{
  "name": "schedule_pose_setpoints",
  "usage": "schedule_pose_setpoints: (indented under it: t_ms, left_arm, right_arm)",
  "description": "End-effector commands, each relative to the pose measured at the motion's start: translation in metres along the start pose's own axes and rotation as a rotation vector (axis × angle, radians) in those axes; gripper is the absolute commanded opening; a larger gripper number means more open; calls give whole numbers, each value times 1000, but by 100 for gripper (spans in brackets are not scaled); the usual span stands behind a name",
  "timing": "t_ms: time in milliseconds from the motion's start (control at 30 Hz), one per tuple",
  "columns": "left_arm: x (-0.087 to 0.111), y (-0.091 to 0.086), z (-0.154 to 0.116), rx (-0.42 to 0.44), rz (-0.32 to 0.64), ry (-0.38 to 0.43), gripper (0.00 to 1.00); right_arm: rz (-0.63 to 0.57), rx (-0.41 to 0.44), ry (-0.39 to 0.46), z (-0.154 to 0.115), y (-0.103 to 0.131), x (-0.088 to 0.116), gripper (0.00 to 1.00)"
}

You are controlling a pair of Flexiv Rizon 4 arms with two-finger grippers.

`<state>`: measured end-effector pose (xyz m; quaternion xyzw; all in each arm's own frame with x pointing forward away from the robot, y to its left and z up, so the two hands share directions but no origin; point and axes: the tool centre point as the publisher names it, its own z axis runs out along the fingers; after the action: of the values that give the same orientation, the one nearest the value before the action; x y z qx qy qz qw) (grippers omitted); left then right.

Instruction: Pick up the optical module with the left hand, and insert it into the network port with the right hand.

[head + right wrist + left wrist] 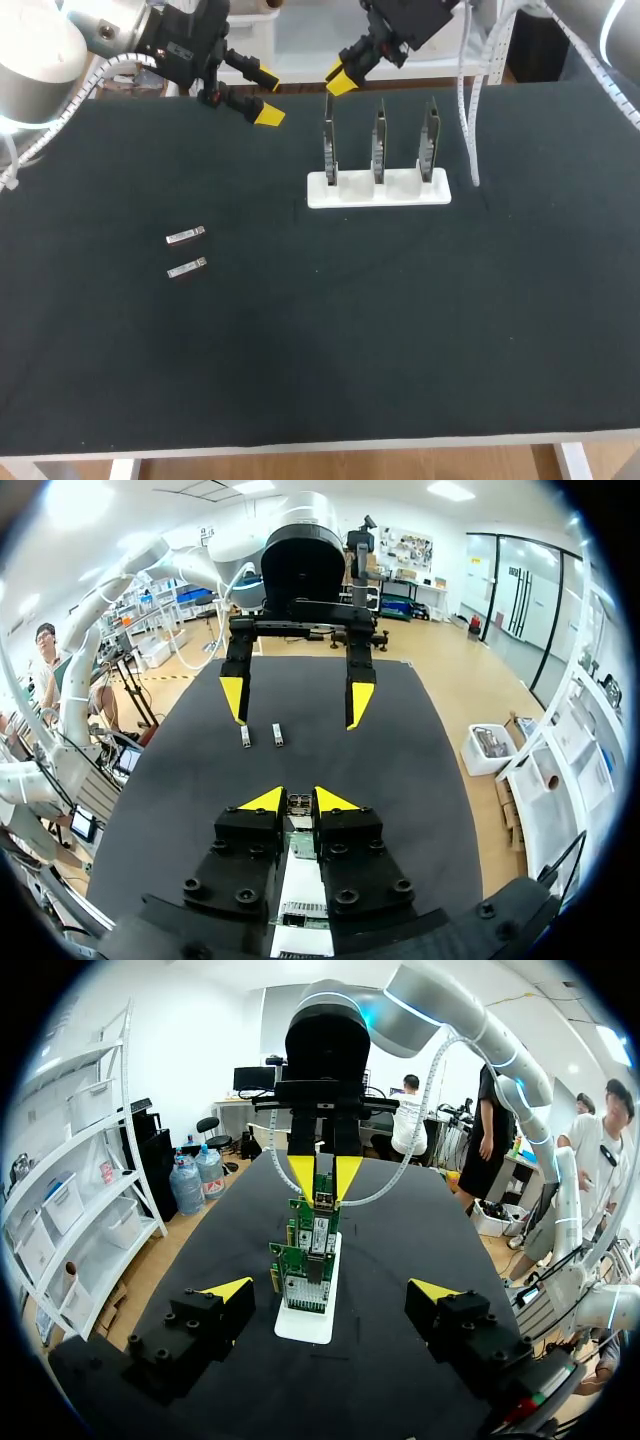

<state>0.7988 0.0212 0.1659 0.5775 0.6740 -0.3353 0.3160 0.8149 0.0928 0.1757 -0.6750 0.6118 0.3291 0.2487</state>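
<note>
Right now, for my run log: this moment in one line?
left gripper open, empty | right gripper over boards | two modules on table, untouched

Left hand (266, 96) wide open and aloft, tips toward right hand (341, 81), likewise aloft.

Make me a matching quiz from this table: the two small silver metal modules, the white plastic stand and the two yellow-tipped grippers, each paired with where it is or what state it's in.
Things
1. two small silver metal optical modules
2. white plastic stand
3. left gripper
4. right gripper

Places and states
A. wide open, empty, off to one side of the stand
B. carries three upright green circuit boards
C. lying flat on the black table, parallel, apart
D. directly over the boards in the stand

Pairs: 1-C, 2-B, 3-A, 4-D
</note>
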Motion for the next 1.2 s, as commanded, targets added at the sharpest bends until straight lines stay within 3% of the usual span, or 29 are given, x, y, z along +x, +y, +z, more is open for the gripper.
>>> schedule_pose_setpoints:
  t_ms: [33, 1200]
  left_arm:
    - [0, -1, 0, -4, -1, 2, 100]
    - [0, -1, 0, -4, -1, 2, 100]
  right_arm:
    - [0, -606, 0, 0, -8, 0, 0]
    - [-9, -596, 12, -1, -4, -1, 0]
